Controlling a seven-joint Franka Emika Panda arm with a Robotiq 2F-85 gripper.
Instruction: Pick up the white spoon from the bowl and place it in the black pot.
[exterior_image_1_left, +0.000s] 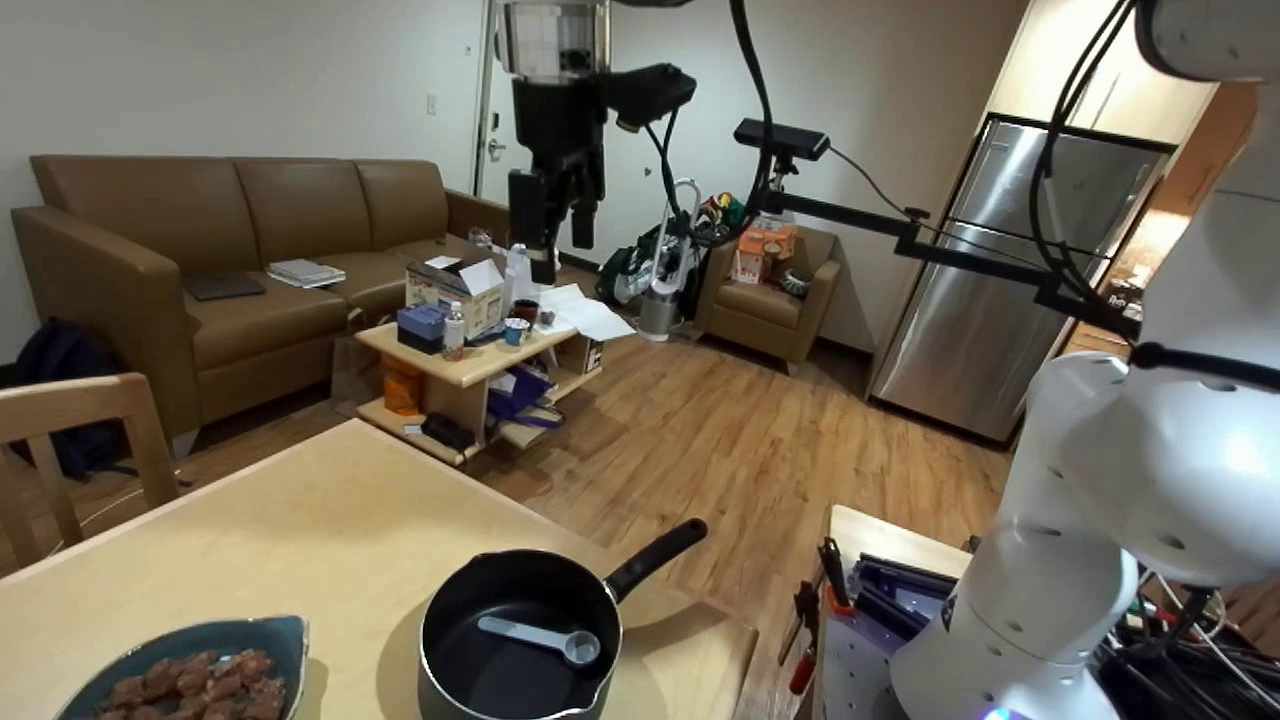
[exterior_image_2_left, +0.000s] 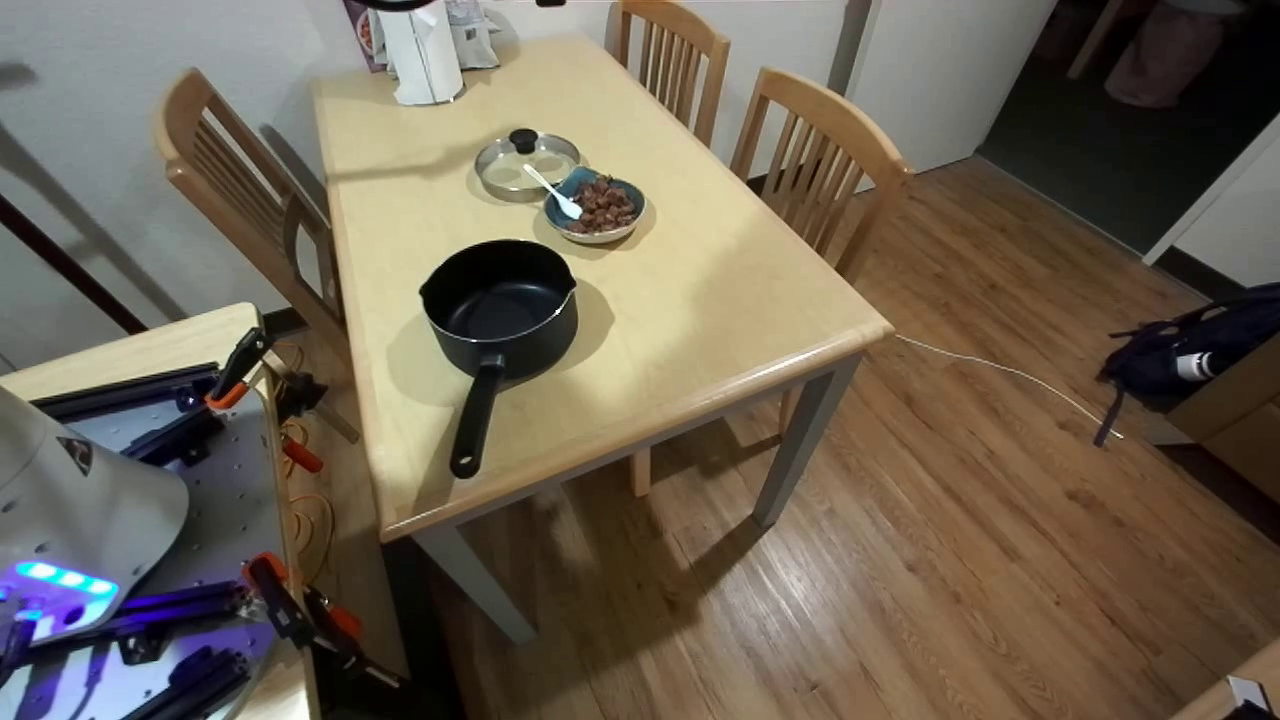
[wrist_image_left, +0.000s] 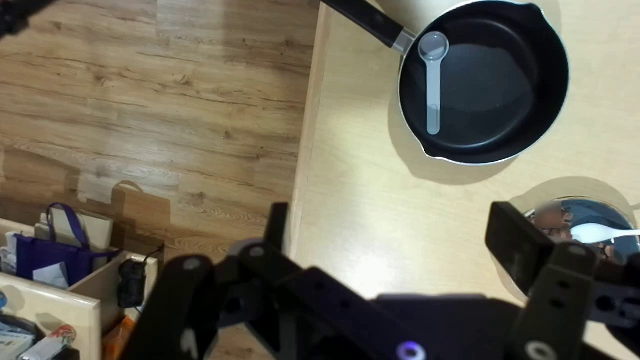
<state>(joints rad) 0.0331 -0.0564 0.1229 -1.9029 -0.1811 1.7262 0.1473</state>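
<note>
The white spoon (exterior_image_2_left: 553, 194) leans in the blue-grey bowl (exterior_image_2_left: 557, 214), its head by the brown chunks of food and its handle over the rim. In the wrist view, the white spoon (wrist_image_left: 602, 232) and the bowl (wrist_image_left: 592, 207) are at the right edge, partly cut off. The black pot (exterior_image_1_left: 440, 650) stands on the table, also in the wrist view (wrist_image_left: 492, 90). A pale translucent measuring spoon (wrist_image_left: 433, 85) lies inside the pot. My gripper (wrist_image_left: 387, 220) is open with nothing between its fingers. It hangs high above the table in an exterior view (exterior_image_1_left: 562, 245).
A glass lid (exterior_image_2_left: 500, 175) with a black knob lies behind the bowl. A white bag (exterior_image_2_left: 428, 60) stands at the table's far end. The pot's handle (exterior_image_2_left: 477, 415) points toward the table (exterior_image_2_left: 690, 330) edge. Wooden chairs (exterior_image_2_left: 820, 130) stand along the sides.
</note>
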